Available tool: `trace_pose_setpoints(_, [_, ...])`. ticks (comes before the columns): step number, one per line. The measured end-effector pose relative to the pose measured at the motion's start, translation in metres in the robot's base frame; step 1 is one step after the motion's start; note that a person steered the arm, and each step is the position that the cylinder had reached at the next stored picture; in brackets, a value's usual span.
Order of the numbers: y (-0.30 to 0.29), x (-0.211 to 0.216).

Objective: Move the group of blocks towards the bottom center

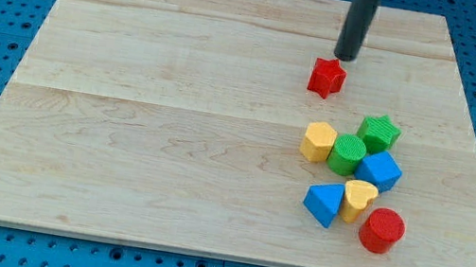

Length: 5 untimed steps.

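Camera view. My tip [346, 57]: bare rod end holding nothing, just above the red star [326, 78], contact uncertain. Below, at the board's [177, 95] right: green star [379, 133], yellow hexagon [318, 141], green cylinder [347, 155], blue cube [379, 170], blue triangle [325, 203], yellow heart [359, 200], red cylinder [382, 230].

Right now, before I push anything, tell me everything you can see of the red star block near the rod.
The red star block is a small, matte, plastic-looking star with stubby points, lying flat on the wooden board in the view's upper right. It sits alone, apart from the cluster of blocks below it. My tip stands just above and right of it in the view, very close; whether they touch cannot be told.
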<state>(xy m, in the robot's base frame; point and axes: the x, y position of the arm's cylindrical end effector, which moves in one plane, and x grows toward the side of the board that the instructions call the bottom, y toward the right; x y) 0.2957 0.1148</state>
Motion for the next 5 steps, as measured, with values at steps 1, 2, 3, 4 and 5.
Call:
trace_pose_setpoints(1, [-0.028,0.011])
trace_pose_setpoints(2, [-0.02,0.033])
trace_pose_setpoints(3, [0.007,0.061])
trace_pose_setpoints(4, [0.022,0.102])
trace_pose_setpoints(5, [0.03,0.142])
